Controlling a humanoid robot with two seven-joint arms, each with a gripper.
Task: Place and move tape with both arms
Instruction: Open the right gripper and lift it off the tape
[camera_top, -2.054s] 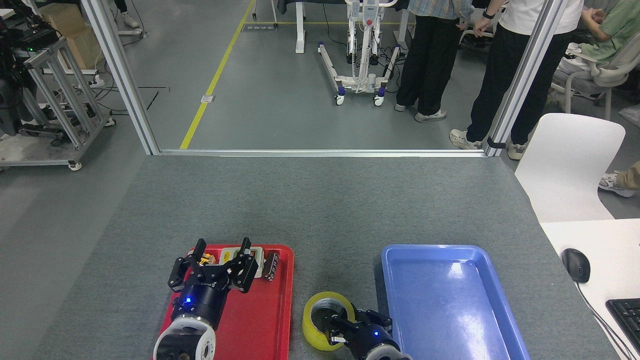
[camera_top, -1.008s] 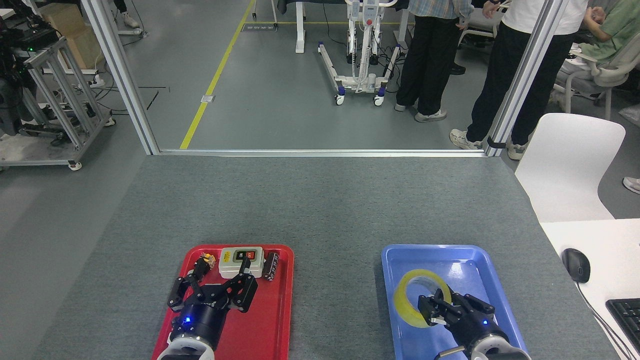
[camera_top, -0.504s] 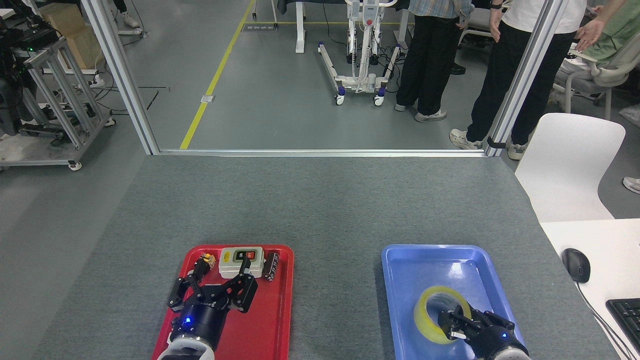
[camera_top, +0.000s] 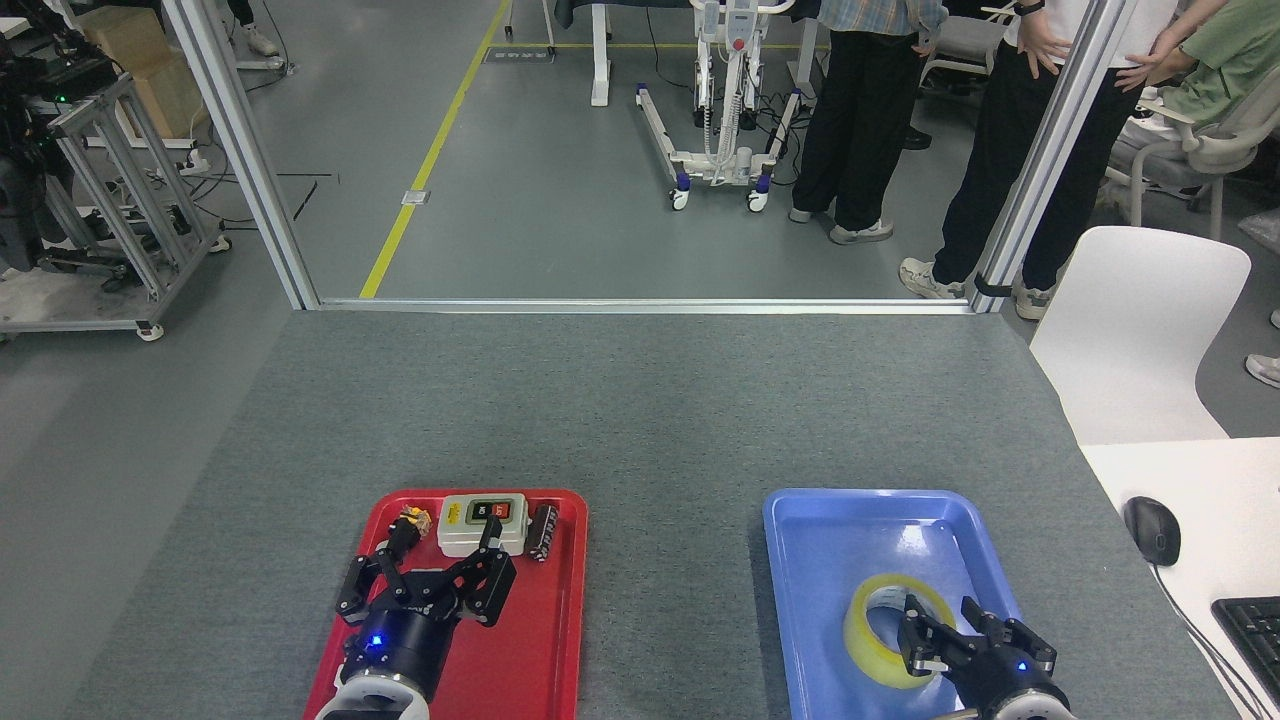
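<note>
The right gripper (camera_top: 945, 640) sits at the near end of the blue tray (camera_top: 800, 560). One finger seems to reach into the hole of the tape (camera_top: 868, 640) and the others sit outside, but I cannot tell whether they are pinching the roll or have let go. The tape is a yellow ring with a pale middle. It looks to be lying nearly flat in the near half of the blue tray.

The left gripper (camera_top: 425, 575) hangs over the red tray (camera_top: 540, 640) with its fingers spread apart and nothing in them. Just past it are a grey switch box (camera_top: 482, 522), a small yellow thing (camera_top: 412, 520) and a small dark roller (camera_top: 544, 532).

I think this is the putting-down step. Next, the right fingers need to be loose, then lift straight up so they do not drag the roll.
</note>
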